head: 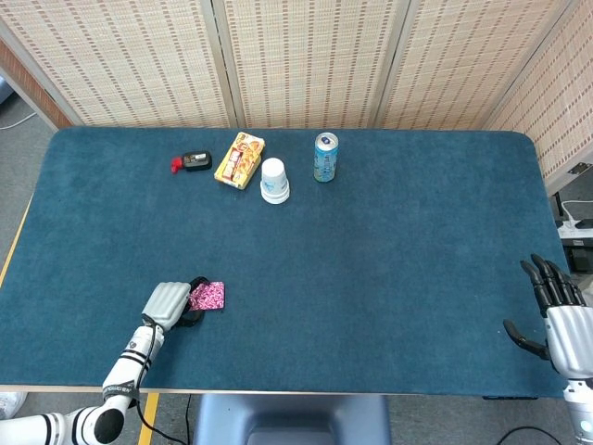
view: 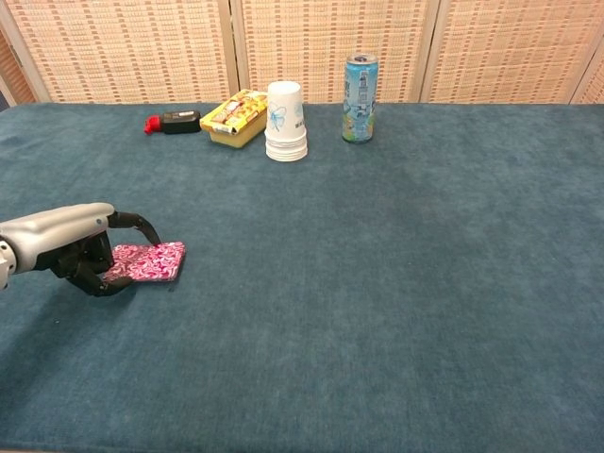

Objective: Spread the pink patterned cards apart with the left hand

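A small stack of pink patterned cards [head: 209, 296] [view: 153, 261] lies near the front left of the blue table. My left hand [head: 169, 302] [view: 66, 242] is at the stack's left end. Its fingers curl over the far side of the cards and its thumb is against the near left edge, so the hand grips that end. The stack looks slightly tilted, with its left end raised. My right hand [head: 556, 311] hovers at the table's far right front edge with fingers apart and nothing in it; only the head view shows it.
At the back of the table stand a stack of white paper cups [head: 274, 180] [view: 285, 121], a blue can [head: 325, 157] [view: 360, 98], a yellow snack box [head: 240, 159] [view: 234, 117] and a small black and red device [head: 192, 161] [view: 172, 122]. Woven screens stand behind.
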